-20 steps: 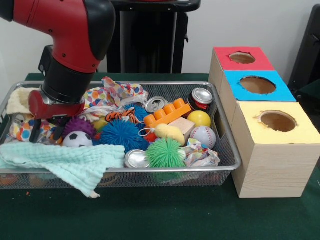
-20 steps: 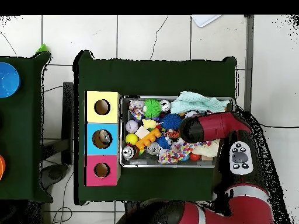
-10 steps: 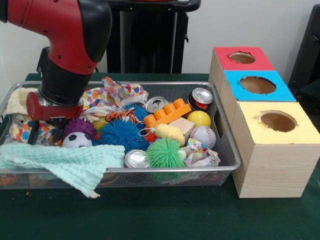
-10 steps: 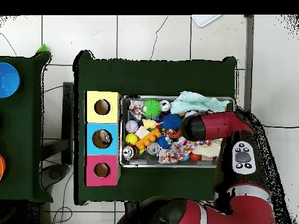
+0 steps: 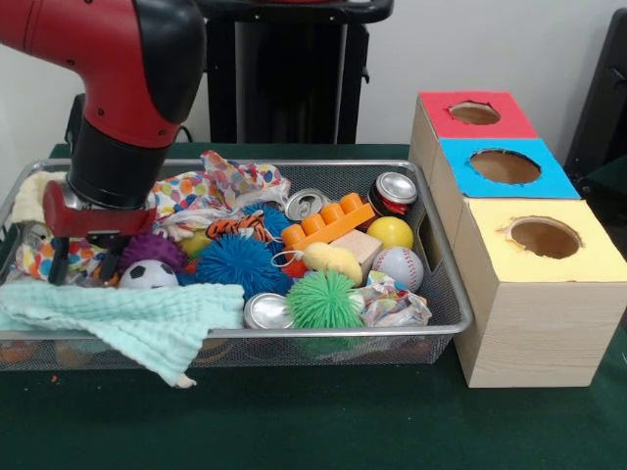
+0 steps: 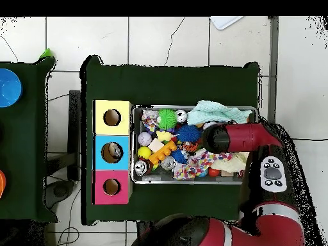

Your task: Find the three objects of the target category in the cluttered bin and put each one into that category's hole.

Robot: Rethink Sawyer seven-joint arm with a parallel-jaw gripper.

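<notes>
With its jaws spread and empty, the gripper (image 5: 82, 262) hangs over the bin's (image 5: 446, 294) left end beside the purple spiky ball (image 5: 154, 248). That ball looks soft, light and springy; a hold across its middle seems soundest.

arm (image 5: 118, 88) cut off at top edge — hides bin's (image 5: 446, 294) far-left contents

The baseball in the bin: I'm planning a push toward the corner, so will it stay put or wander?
The baseball is round, so a push would probably send it rolling rather than sliding. It sits hemmed in by the yellow ball, the wooden block and the crumpled paper, which would likely stop it soon. It looks firm, unlikely to deform.
</notes>
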